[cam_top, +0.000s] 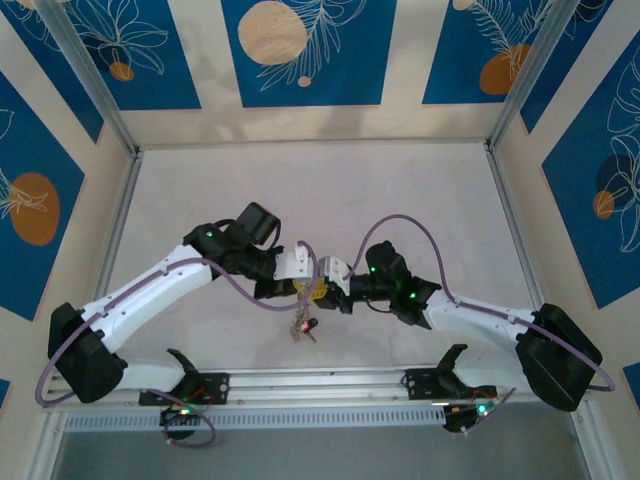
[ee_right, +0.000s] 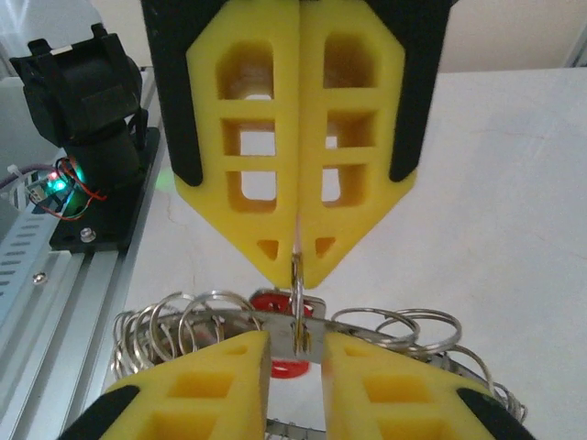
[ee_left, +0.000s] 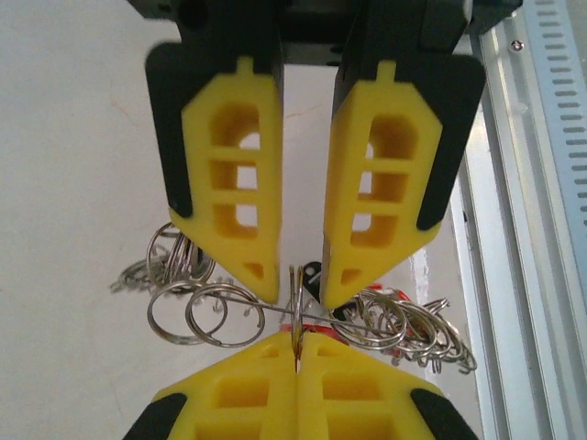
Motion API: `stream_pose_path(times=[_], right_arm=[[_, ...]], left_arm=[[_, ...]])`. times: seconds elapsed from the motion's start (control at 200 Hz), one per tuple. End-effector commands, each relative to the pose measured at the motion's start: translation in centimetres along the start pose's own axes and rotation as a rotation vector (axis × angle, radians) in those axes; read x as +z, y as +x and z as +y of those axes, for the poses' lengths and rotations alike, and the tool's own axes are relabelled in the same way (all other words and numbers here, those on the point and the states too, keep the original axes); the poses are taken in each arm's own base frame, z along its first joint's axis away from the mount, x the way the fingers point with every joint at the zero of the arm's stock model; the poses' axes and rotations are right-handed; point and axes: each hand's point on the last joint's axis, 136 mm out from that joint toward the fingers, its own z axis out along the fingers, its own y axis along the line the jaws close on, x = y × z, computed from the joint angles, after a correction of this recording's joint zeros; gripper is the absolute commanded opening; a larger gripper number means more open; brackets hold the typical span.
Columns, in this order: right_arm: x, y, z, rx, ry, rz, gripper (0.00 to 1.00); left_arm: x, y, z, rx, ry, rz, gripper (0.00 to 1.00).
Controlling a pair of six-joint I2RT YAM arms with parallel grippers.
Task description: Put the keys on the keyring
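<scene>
Both grippers meet over the middle of the table. My left gripper is shut on a small split ring that stands edge-on. The same left gripper comes down from the top of the right wrist view, pinching that small ring. My right gripper is open, its jaws a finger's width apart either side of the ring and a flat metal piece. The keyring, a flat metal band, runs crosswise and carries several split rings. A red key head and a black key head lie behind. Keys dangle below the grippers.
A ribbed aluminium rail runs along the table's near edge. A black arm mount with a green light stands on it. Bunches of loose split rings hang on both sides of the grippers. The white table stretches behind.
</scene>
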Motion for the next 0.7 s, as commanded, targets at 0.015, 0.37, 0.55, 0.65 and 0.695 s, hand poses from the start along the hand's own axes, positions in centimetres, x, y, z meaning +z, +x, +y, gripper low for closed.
stream_pose_path(times=[0.015,0.37,0.55,0.65,0.695], right_arm=[[0.1,-1.9,0.0,0.013,-0.022,-0.055,0.21],[-0.5,-2.5,0.6,-0.062,-0.02,-0.152,0.0],[-1.3,-3.3,0.3,-0.087,0.025,-0.23,0.0],[-1.5,-3.9,0.8,-0.104,0.011,-0.261,0.0],[-1.6,-4.0,1.1,-0.119,0.003,-0.278,0.0]], left_arm=[[-0.4,-1.9,-0.6,0.05,0.034,-0.062,0.0],[-0.6,-2.6,-1.6,0.089,0.052,-0.14,0.11],[-1.3,-1.1,-2.3,0.098,-0.001,-0.166,0.27],[-1.4,-0.9,-2.2,0.11,-0.044,-0.202,0.3],[-1.4,-0.9,-2.3,0.115,-0.047,-0.217,0.3]])
